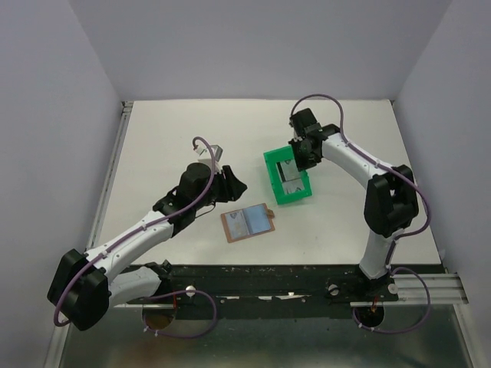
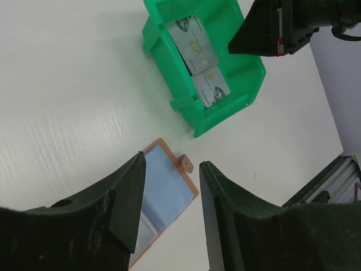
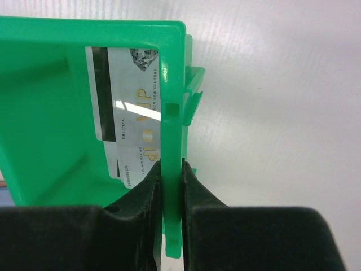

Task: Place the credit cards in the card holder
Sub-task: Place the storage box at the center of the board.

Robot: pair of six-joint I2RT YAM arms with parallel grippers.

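Two pale grey credit cards (image 2: 194, 48) lie overlapping inside a green bin (image 2: 169, 62), also seen as cards (image 3: 132, 96) in the right wrist view. The tan card holder (image 1: 247, 222) lies open on the table near the front, its pale blue inside facing up; a pale patch with a small dark mark shows on its left half. My left gripper (image 2: 172, 161) hovers open and empty high above the table, behind the holder (image 2: 166, 189). My right gripper (image 3: 171, 169) is shut on the bin's side wall (image 3: 171, 84).
White walls enclose the table on the left, back and right. A black rail (image 1: 291, 280) runs along the near edge by the arm bases. The right gripper (image 2: 276, 28) shows at the bin's far side in the left wrist view.
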